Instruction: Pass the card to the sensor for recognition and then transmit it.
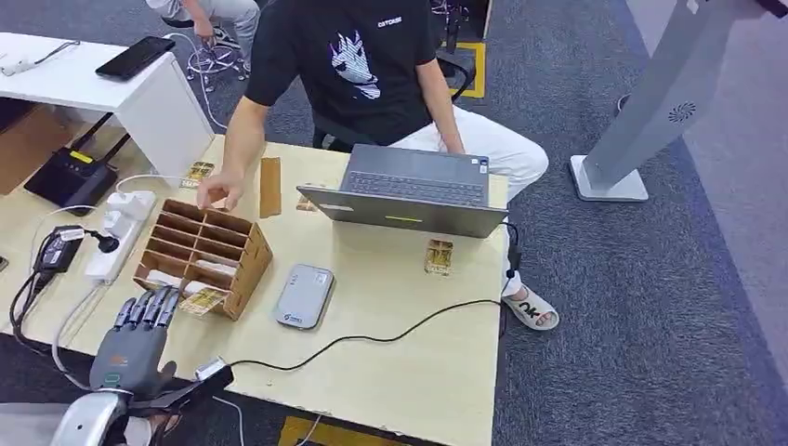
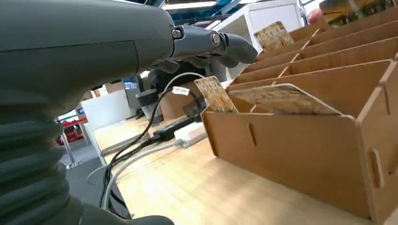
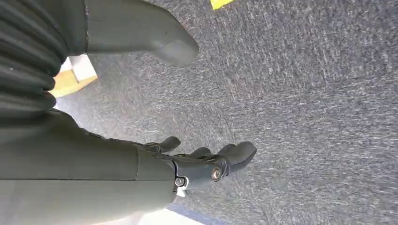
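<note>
**Left hand at the near end of the card rack, right hand over the carpet**

We found the left hand (image 1: 139,330) at the near-left edge of the wooden table (image 1: 400,372), its fingers (image 1: 149,307) stretched forward and lying close side by side, their tips at the nearest row of the cardboard rack (image 1: 204,255). A patterned card (image 1: 203,300) lay tilted in that nearest row, just beside the fingertips; from the head view we could not tell whether they touched it. In the left wrist view the fingers (image 2: 211,44) reached out above the rack (image 2: 305,140), and nothing was clamped between them and the thumb, so we judged the hand open and holding nothing. That view also showed one card (image 2: 216,93) standing upright in the front compartment and another (image 2: 281,98) leaning tilted over the rack's front wall next to it.

The right hand (image 3: 206,164) hung over grey carpet (image 3: 305,93), fingers loosely spread and slightly curled, with nothing in it.

The grey sensor (image 1: 305,295) lay flat on the table just right of the rack, a black cable (image 1: 372,339) running past it. Another card (image 1: 439,256) lay farther right, in front of the open laptop (image 1: 409,190). A person in a black shirt (image 1: 353,65) sat behind the table, one hand (image 1: 218,190) resting at the far edge of the rack. A white power strip (image 1: 121,232) sat to the rack's left.
</note>
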You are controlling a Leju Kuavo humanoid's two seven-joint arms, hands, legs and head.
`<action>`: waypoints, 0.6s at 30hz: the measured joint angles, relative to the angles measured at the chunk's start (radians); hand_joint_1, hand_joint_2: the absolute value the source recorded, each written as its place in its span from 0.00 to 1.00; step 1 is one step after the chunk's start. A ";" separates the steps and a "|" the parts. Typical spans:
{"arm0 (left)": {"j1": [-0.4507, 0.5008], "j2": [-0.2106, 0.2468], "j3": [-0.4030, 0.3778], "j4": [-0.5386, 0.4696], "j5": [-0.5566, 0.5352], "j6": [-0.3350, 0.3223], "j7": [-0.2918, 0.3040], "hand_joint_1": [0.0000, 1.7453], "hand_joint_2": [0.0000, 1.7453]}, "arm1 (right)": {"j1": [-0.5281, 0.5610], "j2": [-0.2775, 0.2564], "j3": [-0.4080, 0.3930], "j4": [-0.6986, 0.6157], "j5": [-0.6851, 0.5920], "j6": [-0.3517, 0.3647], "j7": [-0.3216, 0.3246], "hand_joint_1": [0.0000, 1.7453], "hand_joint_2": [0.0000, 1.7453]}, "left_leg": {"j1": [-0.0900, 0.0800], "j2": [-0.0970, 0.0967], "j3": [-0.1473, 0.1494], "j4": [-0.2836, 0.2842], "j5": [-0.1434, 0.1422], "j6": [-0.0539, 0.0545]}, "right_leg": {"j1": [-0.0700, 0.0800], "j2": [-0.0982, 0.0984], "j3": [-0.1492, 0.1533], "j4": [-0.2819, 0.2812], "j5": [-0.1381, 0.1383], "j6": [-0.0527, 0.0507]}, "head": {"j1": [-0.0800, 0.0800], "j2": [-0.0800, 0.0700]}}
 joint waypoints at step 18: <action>-0.071 -0.066 0.017 0.090 -0.019 0.089 -0.027 0.00 1.00 | -0.001 -0.001 0.022 0.000 0.018 0.004 -0.002 0.00 1.00 | 0.000 0.000 0.000 0.000 0.000 0.000 | 0.000 0.000 0.000 0.000 0.000 0.000 | 0.000 0.000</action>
